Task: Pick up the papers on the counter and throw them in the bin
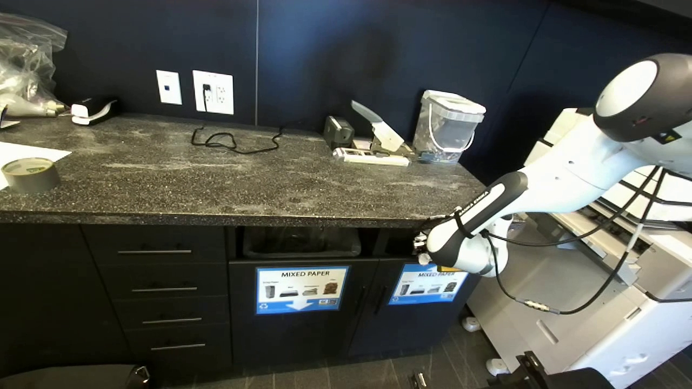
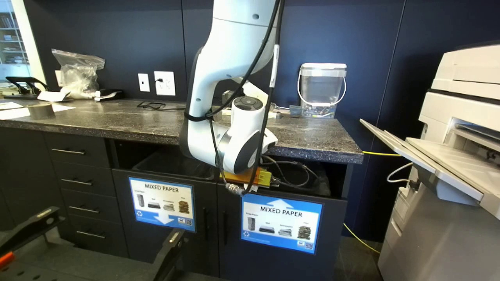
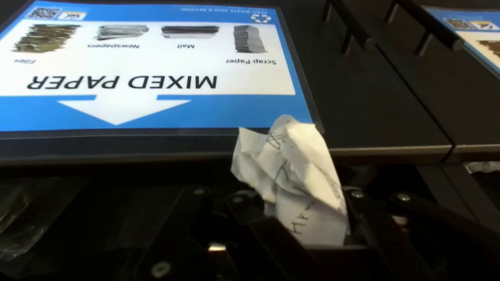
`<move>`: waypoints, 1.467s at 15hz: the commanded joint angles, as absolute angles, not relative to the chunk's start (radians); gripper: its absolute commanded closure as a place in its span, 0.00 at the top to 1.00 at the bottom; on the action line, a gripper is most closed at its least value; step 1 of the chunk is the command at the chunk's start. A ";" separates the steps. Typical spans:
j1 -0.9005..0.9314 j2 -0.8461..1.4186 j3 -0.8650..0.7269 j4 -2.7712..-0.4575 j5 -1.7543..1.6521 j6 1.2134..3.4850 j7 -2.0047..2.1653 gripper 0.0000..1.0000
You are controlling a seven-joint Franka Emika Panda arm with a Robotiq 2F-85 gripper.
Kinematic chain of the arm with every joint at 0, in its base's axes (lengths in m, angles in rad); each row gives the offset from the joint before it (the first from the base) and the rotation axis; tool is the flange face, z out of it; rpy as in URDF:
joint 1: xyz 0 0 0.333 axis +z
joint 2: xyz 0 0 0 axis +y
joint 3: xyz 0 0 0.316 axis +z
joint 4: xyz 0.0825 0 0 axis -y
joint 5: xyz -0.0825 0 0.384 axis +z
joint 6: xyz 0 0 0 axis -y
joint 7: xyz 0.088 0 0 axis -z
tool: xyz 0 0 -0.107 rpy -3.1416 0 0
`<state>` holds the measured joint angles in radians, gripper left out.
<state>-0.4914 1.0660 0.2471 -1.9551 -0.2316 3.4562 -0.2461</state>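
Wrist view: crumpled paper wad (image 3: 299, 181) tight between the fingers (image 3: 244, 207).

We take this for an office: we see a bulky white and grey copier (image 2: 453, 155) beside a long, dark speckled stone countertop (image 1: 243, 186), with blue-and-white rectangular "MIXED PAPER" signs (image 2: 282, 223) on black cabinet doors (image 1: 303, 340).

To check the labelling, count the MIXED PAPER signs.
2: the down-arrow sign on the drawer-side door, the up-arrow sign on the printer-side door.
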 commanded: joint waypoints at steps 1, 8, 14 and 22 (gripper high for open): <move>-0.495 1.154 0.251 -1.847 -0.275 3.567 -0.174 0.11; -0.351 1.242 0.151 -1.759 -0.246 3.784 -0.064 0.10; -0.299 1.311 0.116 -1.666 -0.239 3.782 0.002 0.11; -0.251 1.372 0.085 -1.579 -0.191 3.777 0.021 0.36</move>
